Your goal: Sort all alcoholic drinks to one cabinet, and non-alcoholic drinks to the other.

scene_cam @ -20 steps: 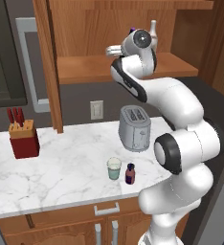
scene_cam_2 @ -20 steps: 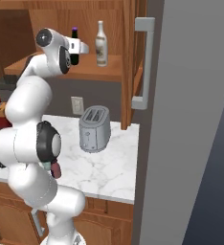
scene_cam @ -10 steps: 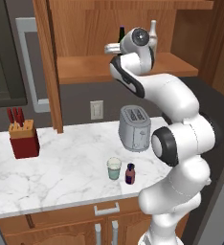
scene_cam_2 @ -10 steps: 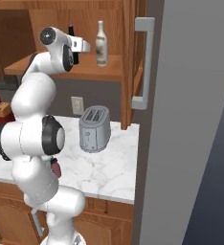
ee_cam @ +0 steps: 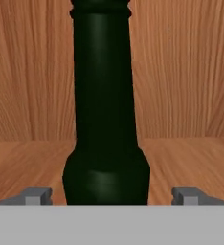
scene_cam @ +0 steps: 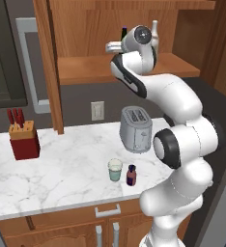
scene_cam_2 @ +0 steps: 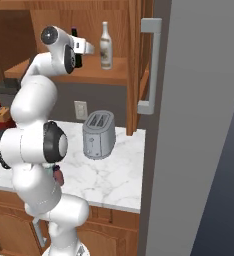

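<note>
Standing near front edge of counter (scene_cam: 52,178): cup (scene_cam: 115,170) and purple bottle (scene_cam: 131,175), just beside each other, cup to the left, both upright; in the right base view the purple bottle (scene_cam_2: 58,175) peeks out behind the arm's lower joint.
Toaster (scene_cam: 135,128): farther back on the counter, beyond the two small drinks, toward the right end; upright, slots up.
Knife block (scene_cam: 23,140): toward the left end of the counter, well apart from the drinks, red handles sticking up.
Outlet (scene_cam: 97,110): on the dark wall behind the counter, left of the toaster.
Cabinet shelf (scene_cam: 86,67): open wooden shelf above the counter, door swung wide to the left.
Gripper (ee_cam: 112,195): raised to shelf level, pointing into the cabinet; fingers (ee_cam: 36,195) spread wide on either side of the green bottle's upper body, clear gaps both sides, not clamping it.
Green bottle (ee_cam: 104,115): upright on the shelf, straight ahead of the hand, between the fingertips; wood back wall behind it. From the left base view its purple cap (scene_cam: 124,30) shows just above the wrist.
Pale bottle (scene_cam_2: 105,46): upright on the same shelf, near the green bottle, on its right, toward the shelf's right end.
Fridge (scene_cam_2: 199,125): grey, tall, at the right end of the counter.
</note>
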